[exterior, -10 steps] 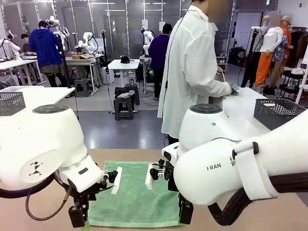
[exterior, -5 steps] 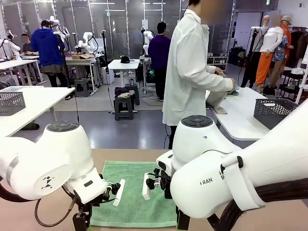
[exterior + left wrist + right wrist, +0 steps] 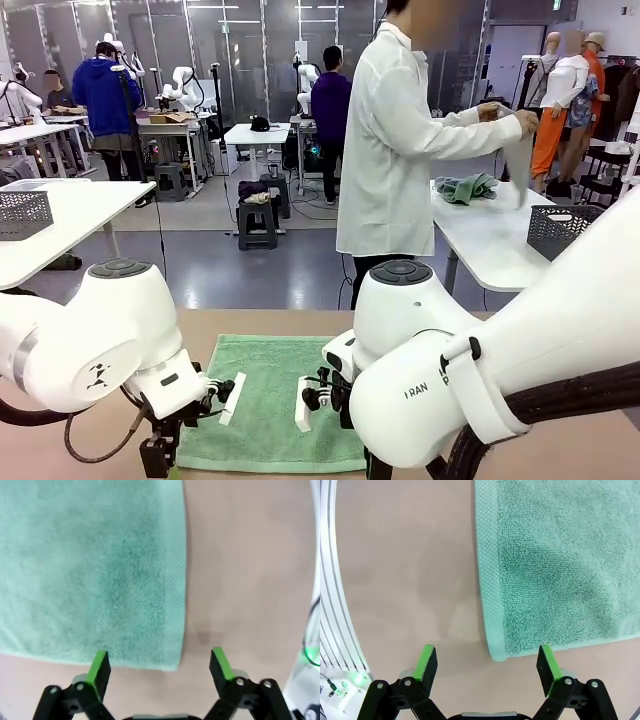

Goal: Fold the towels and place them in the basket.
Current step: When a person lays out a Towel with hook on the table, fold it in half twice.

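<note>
Jaws wide apart, the left gripper (image 3: 160, 666) and the right gripper (image 3: 487, 664) each frame one near corner of the flat mint towel (image 3: 90, 570) — neither gripping it yet.

You have two white arms before you, the left arm (image 3: 100, 330) and the right arm (image 3: 500, 380). There are two grippers, the left gripper (image 3: 160, 655) and the right gripper (image 3: 486, 652), each with two green pads (image 3: 100, 665). You can count one mint green towel (image 3: 270, 400). There are two wire baskets: one basket (image 3: 22, 213) at the left and a second basket (image 3: 565, 230) at the right. One person in a white coat (image 3: 390, 150) holds one pale cloth (image 3: 518, 165), and one crumpled green cloth (image 3: 465, 188) lies nearby.
</note>
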